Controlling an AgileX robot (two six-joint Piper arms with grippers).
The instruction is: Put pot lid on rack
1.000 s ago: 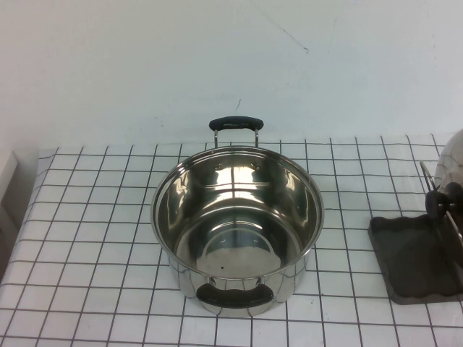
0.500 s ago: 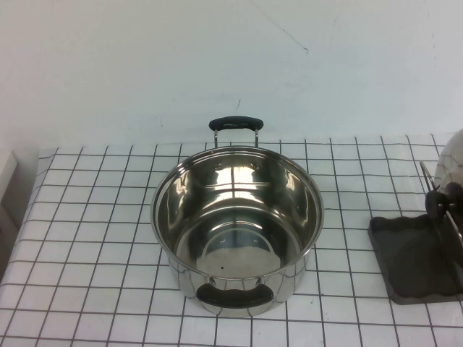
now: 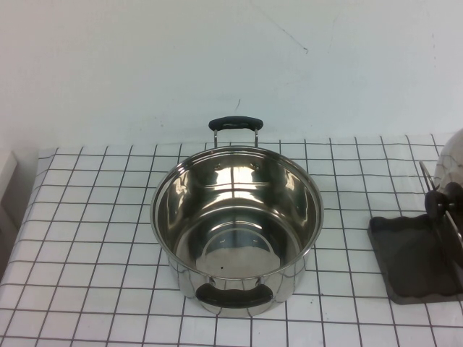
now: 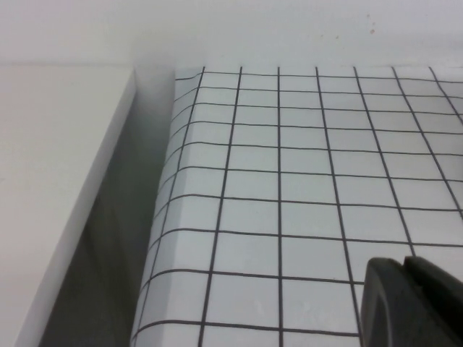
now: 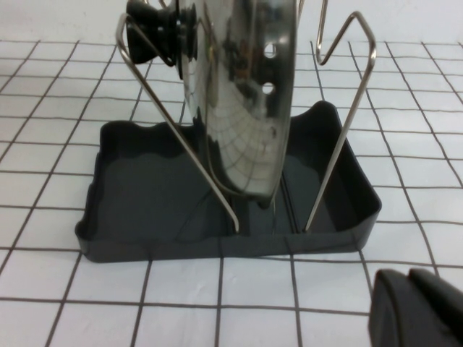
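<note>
Nothing on the table has shifted lately; we see the pot lid (image 5: pixel 242 101) upright in the rack (image 5: pixel 145 217) just ahead of the clenched right tool (image 5: pixel 419 307); left tool (image 4: pixel 412 300) clenched, still moving; task looks done.

Bright even light; glare inside pot (image 3: pixel 236 217) and on pot lid (image 5: pixel 242 94); soft shadows; slight blur throughout.

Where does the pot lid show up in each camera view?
High view: pot lid at the far right edge, standing upright in the rack.
Left wrist view: not in it.
Right wrist view: upper centre, on edge between the wire prongs.
Shared landmark: the rack.
</note>
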